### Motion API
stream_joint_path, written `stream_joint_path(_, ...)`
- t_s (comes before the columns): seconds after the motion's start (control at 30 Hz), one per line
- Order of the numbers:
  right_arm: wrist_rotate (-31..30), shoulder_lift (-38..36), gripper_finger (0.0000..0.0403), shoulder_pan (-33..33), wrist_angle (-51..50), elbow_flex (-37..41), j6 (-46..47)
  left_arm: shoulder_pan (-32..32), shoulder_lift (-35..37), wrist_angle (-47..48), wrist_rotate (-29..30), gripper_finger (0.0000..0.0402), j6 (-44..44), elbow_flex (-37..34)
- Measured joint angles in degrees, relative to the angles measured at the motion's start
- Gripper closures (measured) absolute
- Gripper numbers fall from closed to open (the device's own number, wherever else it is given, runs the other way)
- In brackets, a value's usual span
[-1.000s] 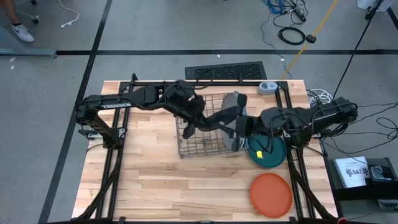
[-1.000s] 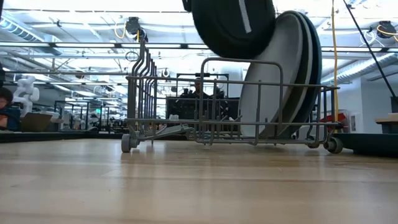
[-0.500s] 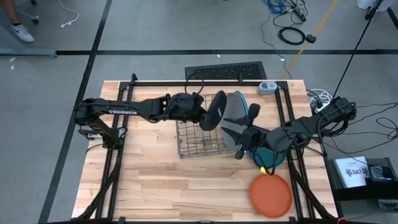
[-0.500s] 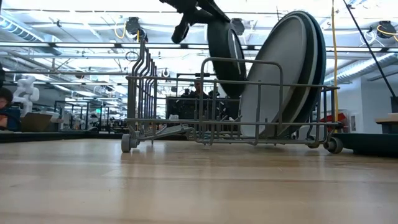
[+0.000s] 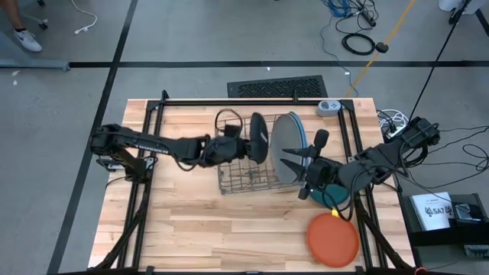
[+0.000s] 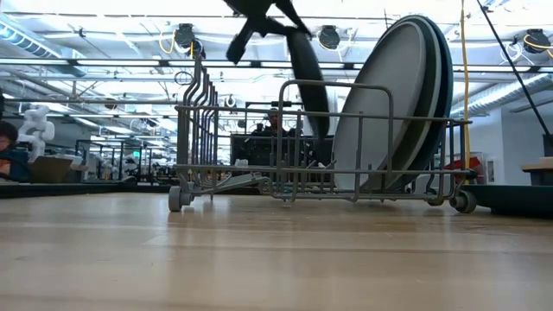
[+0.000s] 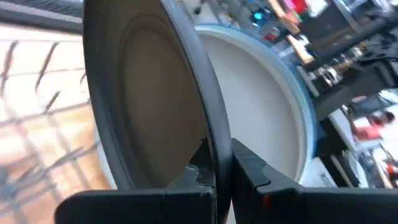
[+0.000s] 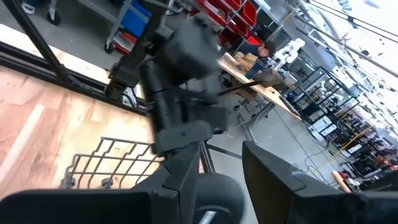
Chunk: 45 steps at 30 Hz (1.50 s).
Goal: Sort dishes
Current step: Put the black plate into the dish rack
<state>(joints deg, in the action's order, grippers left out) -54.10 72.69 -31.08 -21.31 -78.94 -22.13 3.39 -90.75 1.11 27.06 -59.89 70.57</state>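
My left gripper (image 5: 244, 145) is shut on the black plate (image 5: 258, 137), which stands on edge over the wire rack (image 5: 237, 179). In the low view the plate (image 6: 308, 86) shows edge-on, its lower part down between the rack's wires. Three large plates (image 5: 286, 145) lean together at the rack's right end, the grey one (image 7: 261, 112) facing the black plate. My right gripper (image 5: 296, 172) is open and empty, just right of the rack. The dark teal plate (image 5: 338, 195) lies flat under my right arm. The orange plate (image 5: 332, 238) lies flat at the near right. My left gripper pinches the black plate's rim (image 7: 210, 146) between its two fingers, one on each face. The fingers come level from the table's left side. The plate stands upright on edge; whether its bottom rests on the rack (image 6: 199, 112) I cannot tell.
The rack's left half has open wire slots (image 6: 203, 104). A small white device (image 5: 328, 107) sits at the far right corner. The dark frame rails (image 5: 145, 183) run along the table's left and right sides. Bare wood (image 5: 214, 229) lies in front of the rack.
My left gripper has turned the black plate from facing the table's near edge to edge-on and upright, and lowered it into the rack just left of the large plates. My right gripper has drawn back from the plate toward the near right, over the teal plate.
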Motion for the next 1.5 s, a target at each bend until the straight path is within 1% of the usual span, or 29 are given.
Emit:
stream_joint_path(0.1,-1.63,-0.07,0.0291,-0.94,0.18,-0.02,0.0,2.15,-0.15,0.12,6.07,0.039,-5.52,-1.9)
stream_joint_path(0.17,-3.25,-0.07,0.0293,-1.53,0.2,0.0,0.0,3.14,-0.15,-1.72,9.03,0.039,-7.64,-3.26)
stream_joint_path(0.3,-4.43,-0.07,0.0298,-2.3,0.33,-0.01,-0.02,3.88,-0.91,-5.93,9.91,0.039,-8.27,-4.73)
stream_joint_path(0.47,-4.37,-0.07,0.03,-2.48,1.6,0.0,-0.74,3.9,-4.06,-11.37,7.67,0.039,-7.18,-4.7)
stream_joint_path(0.53,-4.37,-0.07,0.03,-2.48,1.81,-0.01,-0.8,4.0,-5.85,-11.58,6.36,0.039,-7.68,-4.7)
stream_joint_path(0.63,-4.35,-0.05,0.03,-2.48,1.78,-0.02,-0.83,4.16,-8.19,-11.89,6.17,0.039,-9.27,-4.79)
stream_joint_path(0.83,-4.31,-0.05,0.03,-2.46,1.73,-0.02,-0.87,4.25,-9.48,-12.29,4.99,0.039,-10.27,-4.77)
stream_joint_path(1.0,-4.31,-0.05,0.03,-2.46,1.69,-0.02,-1.07,4.36,-10.81,-12.73,5.37,0.039,-10.35,-4.77)
stream_joint_path(1.23,-4.29,-0.05,0.03,-2.46,1.69,-0.02,-0.78,4.36,-11.86,-12.96,6.03,0.0365,-9.88,-4.68)
stream_joint_path(1.33,-4.29,-0.05,0.03,-2.42,1.67,-0.02,-0.66,4.36,-11.87,-13.47,5.69,0.0356,-7.13,-4.68)
stream_joint_path(1.4,-4.29,-0.05,0.03,-2.42,1.68,-0.02,-0.55,4.17,-11.9,-14.98,4.64,0.035,-4.44,-4.68)
stream_joint_path(1.5,-4.26,-0.05,0.03,-2.38,1.58,-0.02,-0.19,3.56,-11.91,-16.05,2.18,0.0335,-3.91,-4.65)
